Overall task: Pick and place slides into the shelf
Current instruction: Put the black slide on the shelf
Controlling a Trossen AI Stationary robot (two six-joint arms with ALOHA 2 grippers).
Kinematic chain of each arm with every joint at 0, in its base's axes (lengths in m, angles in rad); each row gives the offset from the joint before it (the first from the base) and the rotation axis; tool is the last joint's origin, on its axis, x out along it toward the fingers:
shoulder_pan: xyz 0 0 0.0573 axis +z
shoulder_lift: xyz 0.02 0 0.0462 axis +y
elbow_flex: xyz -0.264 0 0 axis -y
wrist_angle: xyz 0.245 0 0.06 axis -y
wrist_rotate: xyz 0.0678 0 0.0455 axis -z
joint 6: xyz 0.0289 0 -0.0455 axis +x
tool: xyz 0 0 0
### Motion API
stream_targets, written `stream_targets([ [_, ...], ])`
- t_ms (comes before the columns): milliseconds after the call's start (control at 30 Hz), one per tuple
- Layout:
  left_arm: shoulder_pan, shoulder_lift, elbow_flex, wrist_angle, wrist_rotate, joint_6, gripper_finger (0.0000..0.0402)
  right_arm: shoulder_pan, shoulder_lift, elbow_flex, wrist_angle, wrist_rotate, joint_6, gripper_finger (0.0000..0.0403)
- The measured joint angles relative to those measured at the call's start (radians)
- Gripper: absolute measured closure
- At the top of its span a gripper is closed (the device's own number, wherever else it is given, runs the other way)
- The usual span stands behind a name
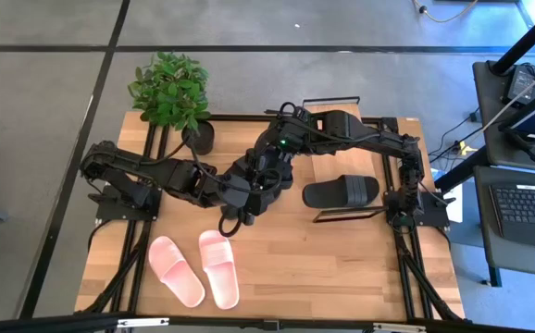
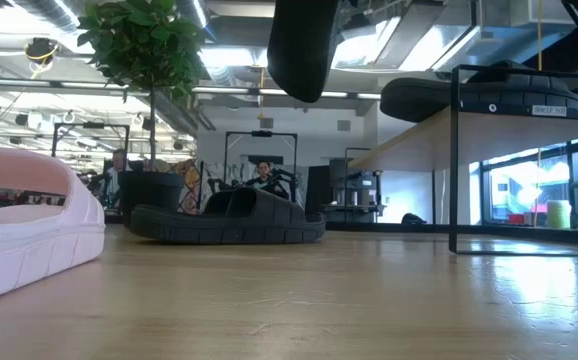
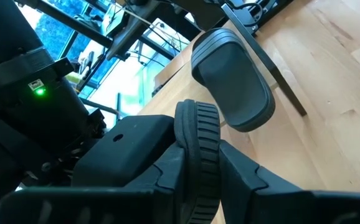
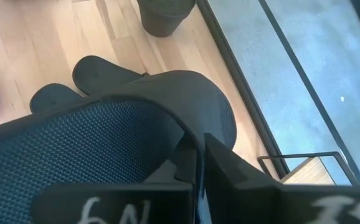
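Left gripper [image 1: 233, 196] sits over the middle of the tabletop [image 1: 342, 268], and in its wrist view we see its fingers [image 3: 242, 180] clamped tight on the ribbed sole edge of the held black slide [image 3: 198, 143]. Right gripper [image 1: 279, 143] reaches in from the right edge and meets the left one at the same spot. Its fingers [image 4: 230, 162] are pinched narrow on a black slide's strap, and we take this for the same slide. From table height that slide hangs well clear of the wood.

Going by size, we start with the tabletop, a light wooden surface that carries everything. The shelf [image 2: 489, 130] stands toward the right edge, with a pale board top on thin black legs. The plant [image 1: 168, 88] grows from a dark pot [image 1: 201, 137] near the far left corner.

1 shelved black slide [image 1: 342, 191] lies on the shelf's board, at its near end. 1 resting black slide [image 2: 229, 218] lies flat on the tabletop near the pot, below the arms. A 2nd dark sole seems to lie just beside it in the right wrist view, though we cannot tell for sure. The 2 pink slides [image 1: 175, 270] [image 1: 219, 268] lie side by side close to the near edge, left of centre, heels toward that edge.
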Motion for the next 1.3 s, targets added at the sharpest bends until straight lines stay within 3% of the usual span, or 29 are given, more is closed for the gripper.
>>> stream_targets([
  [500, -0.001, 0.000, 0.000, -0.002, -0.057, 0.001, 0.0323, -0.002, 0.000, 0.000, -0.002, 0.007, 0.002, 0.0390],
  [633, -0.001, 0.000, 0.000, -0.004, -0.068, 0.001, 0.0336, -0.002, 0.000, 0.000, 0.000, 0.008, 0.002, 0.0389],
  [1300, -0.001, 0.000, 0.000, -0.008, -0.060, 0.006, 0.0348, -0.001, -0.002, 0.001, -0.019, 0.010, -0.028, 0.0317],
])
